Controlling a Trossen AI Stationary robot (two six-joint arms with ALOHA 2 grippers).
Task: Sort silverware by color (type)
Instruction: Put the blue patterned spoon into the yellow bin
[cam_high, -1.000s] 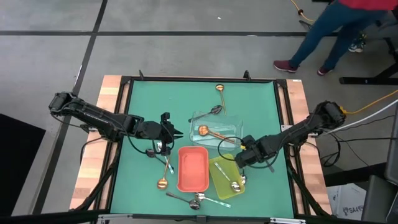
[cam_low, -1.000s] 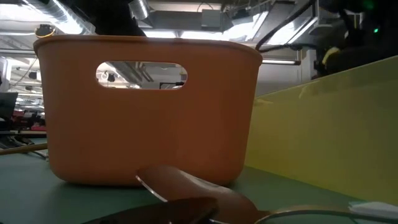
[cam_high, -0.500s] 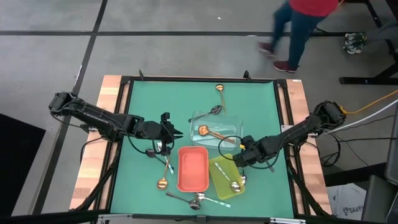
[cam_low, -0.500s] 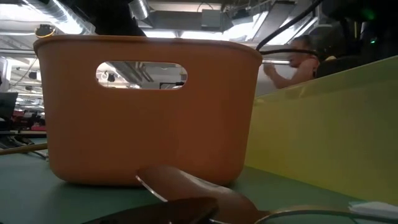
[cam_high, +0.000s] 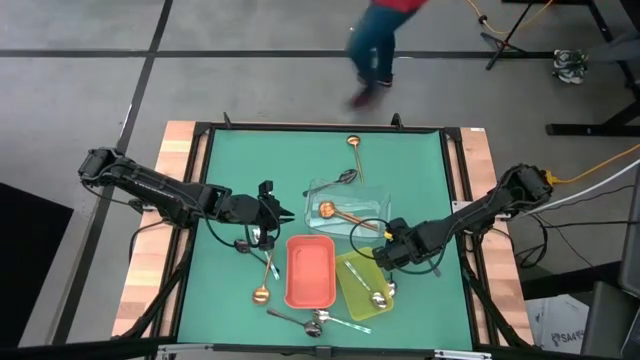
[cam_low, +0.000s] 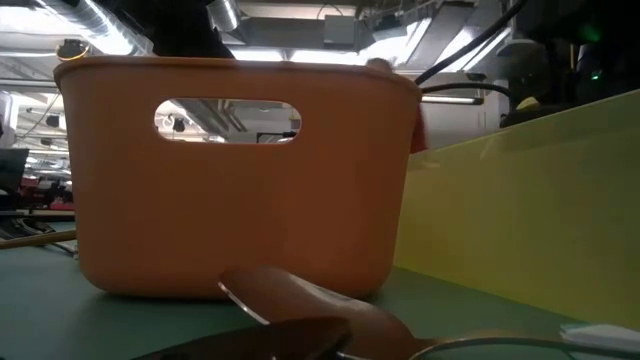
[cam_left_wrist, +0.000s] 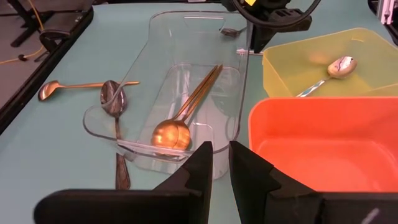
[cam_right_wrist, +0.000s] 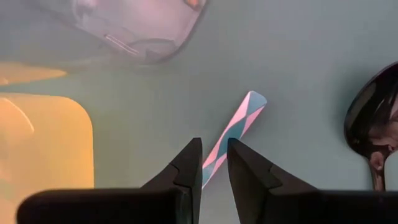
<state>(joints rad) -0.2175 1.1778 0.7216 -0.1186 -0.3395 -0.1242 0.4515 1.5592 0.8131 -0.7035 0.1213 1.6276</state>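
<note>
The low view is mostly being blocked by the red tray (cam_low: 240, 200), whose matte plastic wall with an oval handle slot is filling the frame. The translucent yellow-green tray (cam_low: 530, 200) is cutting in beside it, and neither claw is showing there. A dark spoon bowl (cam_low: 300, 300) is lying blurred in the foreground, with its handle running out of frame.

The left claw (cam_left_wrist: 221, 149) is hovering over the green desk (cam_high: 230, 160) beside the red tray and facing the clear tray (cam_left_wrist: 186, 74). Its fingers are nearly pressed together, with only a slim slit between them and nothing in it. Inside that glossy, round-cornered tray two copper-gold spoons are lying. A dark spoon (cam_left_wrist: 115, 112) is resting under its rim, so that its handle is partly blurred by the plastic.

The right claw (cam_right_wrist: 213, 146) is hanging near the corner of the yellow-green tray and hovering over a flat pink-and-blue striped handle (cam_right_wrist: 239, 121). The rest of that utensil is disappearing between the fingers. A shiny black spoon bowl (cam_right_wrist: 373, 137) is being cut off at the edge of that view.

A silver spoon (cam_left_wrist: 336, 67) is sitting in the yellow-green tray. Another copper-gold spoon (cam_high: 354, 146) is lying alone near the desk's far edge, and a fourth (cam_high: 264, 282) is lying left of the red tray. A few silvery pieces (cam_high: 315, 322) are lying tangled at the near edge, hard to tell apart. A person (cam_high: 378, 40) is passing beyond the desk, motion-blurred and cut off.
</note>
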